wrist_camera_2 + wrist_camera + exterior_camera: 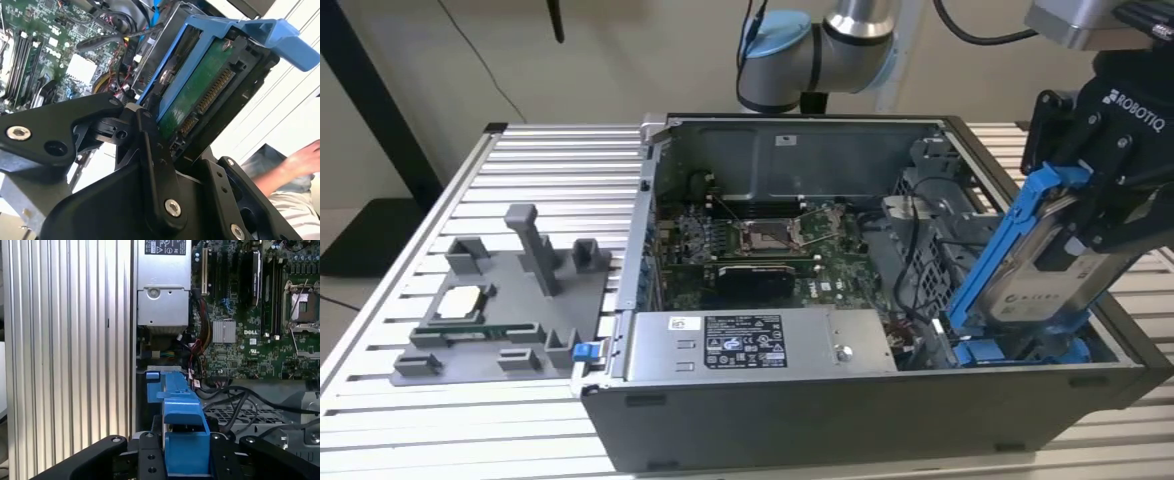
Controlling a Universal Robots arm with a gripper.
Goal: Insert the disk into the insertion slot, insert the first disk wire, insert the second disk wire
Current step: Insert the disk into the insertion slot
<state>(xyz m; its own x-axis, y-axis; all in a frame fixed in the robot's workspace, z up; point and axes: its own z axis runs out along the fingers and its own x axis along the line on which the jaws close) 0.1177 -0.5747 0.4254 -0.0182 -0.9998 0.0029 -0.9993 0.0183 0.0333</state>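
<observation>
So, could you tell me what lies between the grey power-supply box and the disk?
In the exterior view, a tangle of dark and red cables lies between the power-supply box and the disk, which the gripper holds tilted.

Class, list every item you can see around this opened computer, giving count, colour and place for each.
computer case: one, grey, open, on the slatted table
insertion slot: one, grey cage with blue fittings, case's end at the exterior view's right
disk: one, silver-grey in blue carrier, tilted over the insertion slot
power-supply box: one, grey, case's near side
motherboard: one, green, inside the case
fixture tray: one, grey, exterior view's left
person's hand: one, beyond the disk in the second wrist view
arm: one, silver and light blue, behind the case
claw: one, black, shut on the disk
</observation>
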